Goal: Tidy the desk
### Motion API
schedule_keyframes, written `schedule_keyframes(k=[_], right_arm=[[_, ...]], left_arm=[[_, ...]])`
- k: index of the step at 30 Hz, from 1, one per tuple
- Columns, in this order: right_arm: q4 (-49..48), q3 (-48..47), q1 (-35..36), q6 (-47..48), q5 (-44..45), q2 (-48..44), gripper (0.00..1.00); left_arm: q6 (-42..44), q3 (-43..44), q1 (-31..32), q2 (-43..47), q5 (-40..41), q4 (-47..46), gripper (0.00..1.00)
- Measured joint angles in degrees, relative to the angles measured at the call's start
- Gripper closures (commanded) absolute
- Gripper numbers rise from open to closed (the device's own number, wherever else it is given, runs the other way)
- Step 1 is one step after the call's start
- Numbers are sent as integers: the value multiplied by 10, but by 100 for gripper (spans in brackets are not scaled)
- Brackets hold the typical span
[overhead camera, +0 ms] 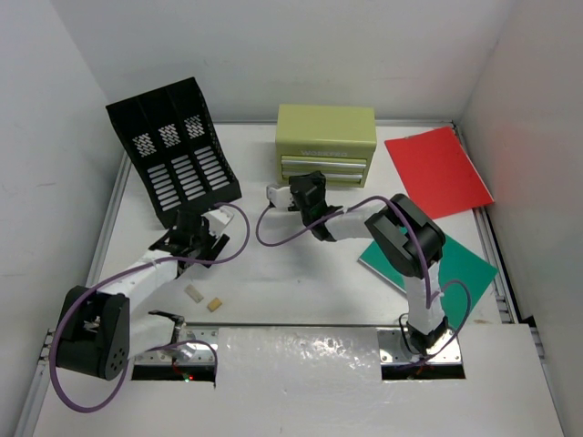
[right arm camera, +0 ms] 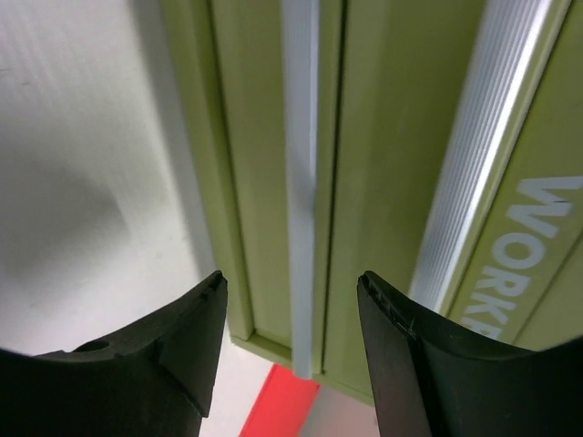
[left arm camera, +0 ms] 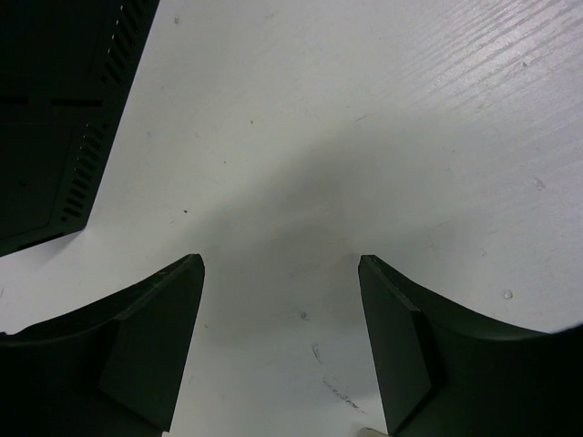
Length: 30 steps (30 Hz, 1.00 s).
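Right pincer (right arm camera: 291,296) & left pincer (left arm camera: 281,273) are both hanging empty, and the tidy-up is looking barely begun: red sheet (overhead camera: 437,171), green sheet (overhead camera: 460,264) & 2 small bits (overhead camera: 194,293) are lying loose on the white surface (overhead camera: 301,291). Right one is part open, w/ the green drawer box's (right arm camera: 383,137) silver handle bar (right arm camera: 301,182) lining up btwn its tips, touching or not I can't tell. Left one is open a bit wider over bare surface by the black rack (left arm camera: 55,109).

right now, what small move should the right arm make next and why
Probably ease the right gripper forward onto the thin silver rail of the green drawer chest. The wrist view shows it open, empty and lined up either side of that rail, so closing there should give a grip for pulling the drawer.
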<state>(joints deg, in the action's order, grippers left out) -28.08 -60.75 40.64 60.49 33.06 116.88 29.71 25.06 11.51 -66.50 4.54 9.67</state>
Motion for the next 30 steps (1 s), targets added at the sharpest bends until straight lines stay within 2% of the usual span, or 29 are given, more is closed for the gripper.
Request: schedule_keyframes(k=[18, 30], right_arm=[[-29, -36, -7, 47, 19, 57, 41], [-38, -47, -15, 64, 35, 64, 39]], left_arm=[[0, 0, 0, 0, 0, 0, 33], [0, 0, 0, 0, 0, 0, 33]])
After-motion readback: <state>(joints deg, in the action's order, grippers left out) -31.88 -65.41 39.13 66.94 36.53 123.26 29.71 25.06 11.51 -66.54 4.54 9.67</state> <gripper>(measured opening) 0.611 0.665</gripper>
